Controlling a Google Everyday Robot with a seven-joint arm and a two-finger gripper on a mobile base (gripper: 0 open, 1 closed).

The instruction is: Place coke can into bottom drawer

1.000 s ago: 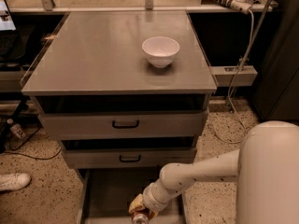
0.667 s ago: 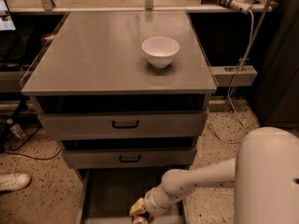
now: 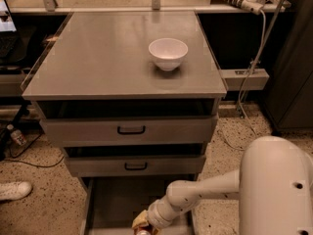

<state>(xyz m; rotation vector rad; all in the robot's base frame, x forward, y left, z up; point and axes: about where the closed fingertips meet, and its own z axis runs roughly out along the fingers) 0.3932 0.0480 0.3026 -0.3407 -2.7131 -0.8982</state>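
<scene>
The gripper (image 3: 143,223) moves down towards the open bottom drawer (image 3: 115,202), lowering the coke can (image 3: 143,232) at its tip, still well above the floor, for release; whether it clamps the can, I cannot tell.

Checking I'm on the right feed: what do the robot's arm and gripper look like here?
The arm is smooth off-white: a bulbous housing with small dark holes, then a tubular link with a ringed wrist. The gripper, low over the bottom drawer, shows yellowish-tan. No cables or markings visible.
</scene>
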